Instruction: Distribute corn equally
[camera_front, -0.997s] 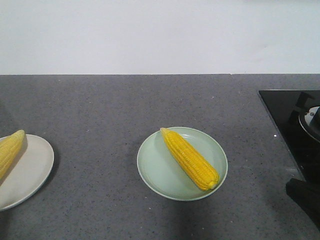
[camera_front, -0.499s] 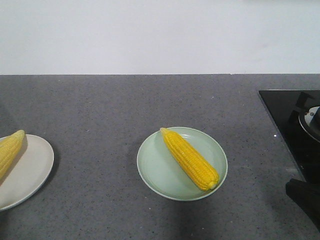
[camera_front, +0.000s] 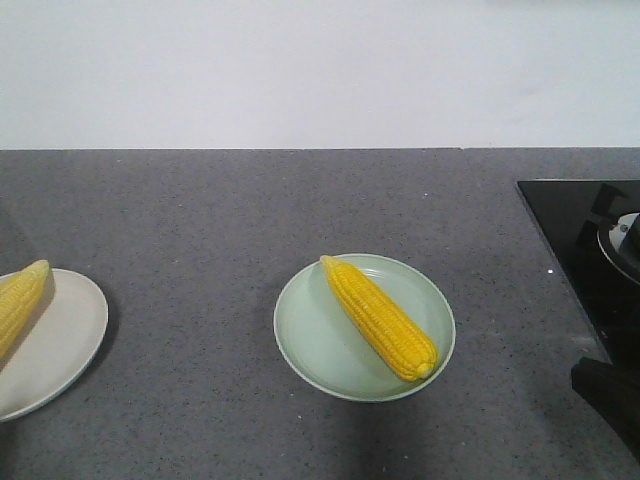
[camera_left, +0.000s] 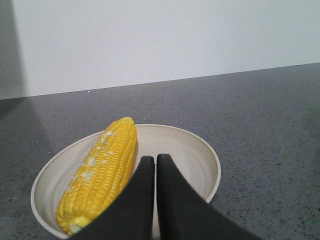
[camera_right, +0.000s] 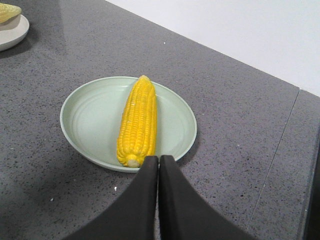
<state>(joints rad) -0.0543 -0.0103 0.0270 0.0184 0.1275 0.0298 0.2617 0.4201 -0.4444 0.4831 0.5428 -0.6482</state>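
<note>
Front view: one corn cob (camera_front: 380, 318) lies across the green plate (camera_front: 310, 340), another (camera_front: 20, 300) on the white plate (camera_front: 70, 340); an even split.
Left wrist: left tool (camera_left: 154, 162) pressed closed, empty, just above its plate.
Right wrist: right tool (camera_right: 158, 162) likewise closed, empty, at the cob's blunt end.

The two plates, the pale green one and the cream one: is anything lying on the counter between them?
No. In the front view only bare grey speckled counter lies between the cream plate and the pale green plate.

I see one corn cob (camera_front: 379, 317) lying on the middle plate (camera_front: 308, 340); another cob (camera_front: 20, 302) lies on a plate (camera_front: 62, 340) far left; the stove (camera_front: 575, 240) is right.
</note>
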